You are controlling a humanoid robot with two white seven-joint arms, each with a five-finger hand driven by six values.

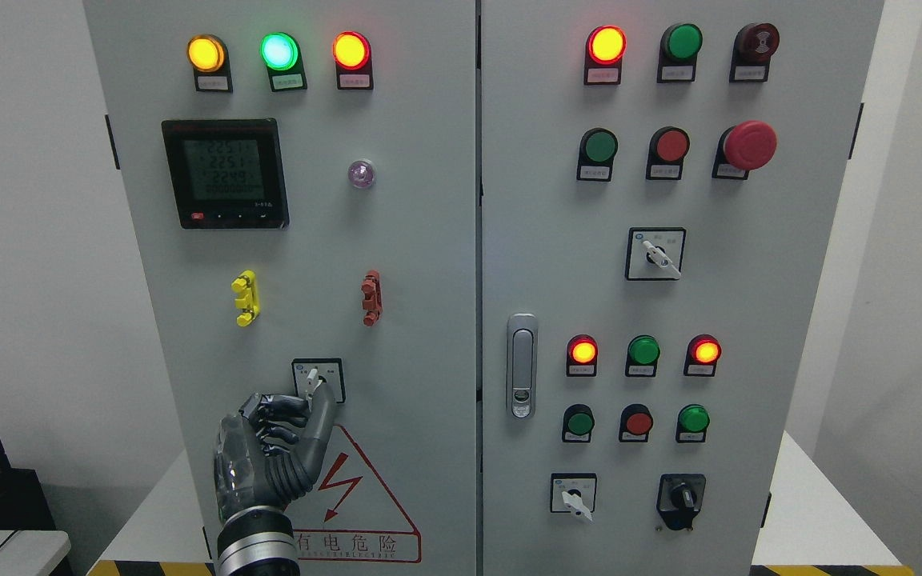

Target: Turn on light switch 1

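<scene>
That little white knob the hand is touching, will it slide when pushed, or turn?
Probably turn: the knob sits in a square plate fixed to the cabinet door. It looks rigid, likely plastic. Being small, it may slip from the left hand's smooth fingertips.

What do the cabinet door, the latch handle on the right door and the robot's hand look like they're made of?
Cabinet door: looks like painted sheet metal, matte light grey, flat and even.
Latch handle: probably metal with a satin silver finish; it shows soft highlights.
Left hand, at the rotary switch: dark grey finger segments, plastic or metal, and a glossy, partly see-through back, likely plastic.
</scene>
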